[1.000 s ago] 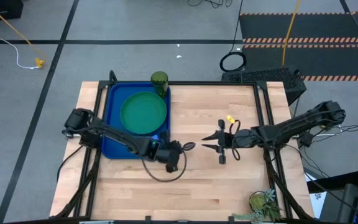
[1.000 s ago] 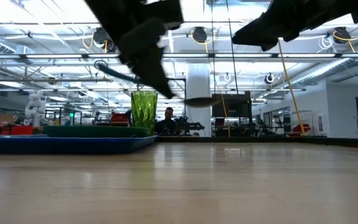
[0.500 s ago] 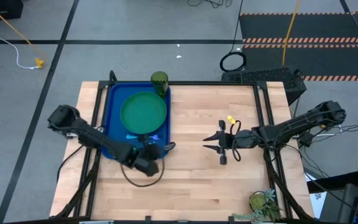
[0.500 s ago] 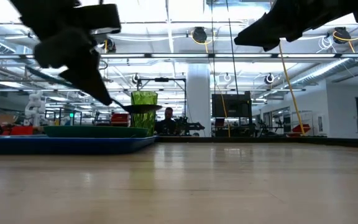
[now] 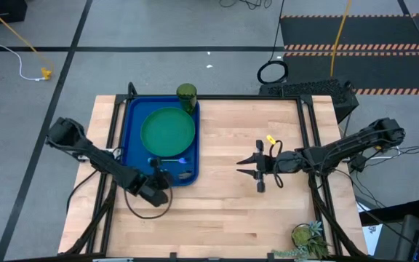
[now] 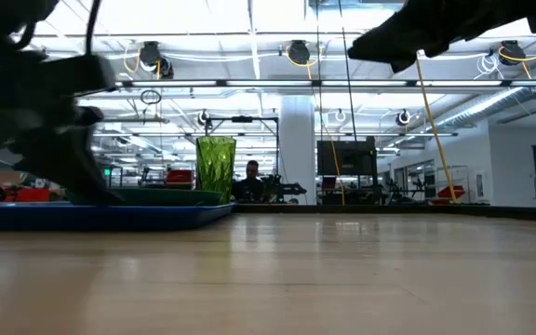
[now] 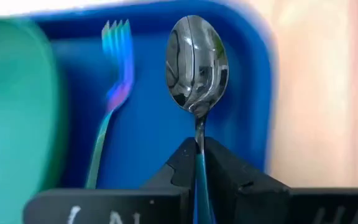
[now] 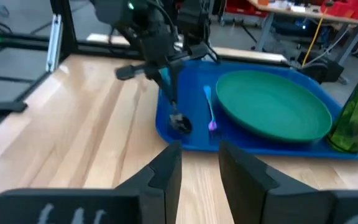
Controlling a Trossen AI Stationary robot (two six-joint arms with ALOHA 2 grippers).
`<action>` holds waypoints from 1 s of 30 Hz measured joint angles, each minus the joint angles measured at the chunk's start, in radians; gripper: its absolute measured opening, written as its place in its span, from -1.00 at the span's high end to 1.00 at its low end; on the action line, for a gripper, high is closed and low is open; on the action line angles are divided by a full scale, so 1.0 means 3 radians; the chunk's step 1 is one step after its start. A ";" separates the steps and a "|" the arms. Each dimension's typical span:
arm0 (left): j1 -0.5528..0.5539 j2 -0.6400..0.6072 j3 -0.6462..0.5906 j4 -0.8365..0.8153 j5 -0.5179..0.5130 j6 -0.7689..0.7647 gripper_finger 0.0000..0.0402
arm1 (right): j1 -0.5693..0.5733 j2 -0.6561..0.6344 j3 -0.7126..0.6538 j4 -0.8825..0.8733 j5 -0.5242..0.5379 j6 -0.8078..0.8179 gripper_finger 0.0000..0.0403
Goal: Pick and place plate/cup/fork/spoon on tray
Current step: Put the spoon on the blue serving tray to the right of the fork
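Observation:
The blue tray [image 5: 133,145] lies at the table's left. On it are the teal plate [image 5: 168,132] and the fork [image 5: 169,160], which lies beside the plate's near rim with its head toward the right. The green cup [image 5: 187,96] stands upright at the tray's far right corner. My left gripper [image 5: 164,178] is over the tray's near right corner, shut on the spoon [image 7: 196,62]. The spoon's bowl [image 8: 180,123] is low over the tray floor, beside the fork [image 8: 209,106]. My right gripper [image 5: 259,172] hangs open and empty over the table's middle right. My left gripper pinches the spoon's light blue handle [image 7: 197,163] between its two fingers. The fingers slant down toward the table's right, along the spoon. The spoon sticks out past the fingertips, bowl end lowest [image 8: 180,123]. Whether the bowl touches the tray floor, I cannot tell.
Bare wood lies between the tray and my right gripper [image 8: 194,165]. A small plant [image 5: 308,234] stands at the table's near right edge. The table's dark frame rails run along its left and right sides.
My left gripper has carried the spoon toward the table's left edge and down, from over the bare wood right of the tray to low over the tray's near right corner. It has stayed shut on the handle.

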 joint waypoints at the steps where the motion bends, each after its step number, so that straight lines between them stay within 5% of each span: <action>1: -0.0011 -0.0024 -0.0039 -0.0025 -0.0009 0.0044 0.85 | 0.0000 0.0004 0.0001 0.0021 -0.0001 0.0003 0.50; 9: 0.0035 -0.0016 -0.0125 0.0107 0.0045 0.0370 0.95 | -0.0003 0.0128 0.0001 0.0157 0.0000 -0.0002 0.50; 30: 0.0254 -0.0017 -0.0429 0.0491 0.0173 0.0692 0.80 | -0.0011 0.0305 0.0000 0.0213 0.0000 -0.0119 0.50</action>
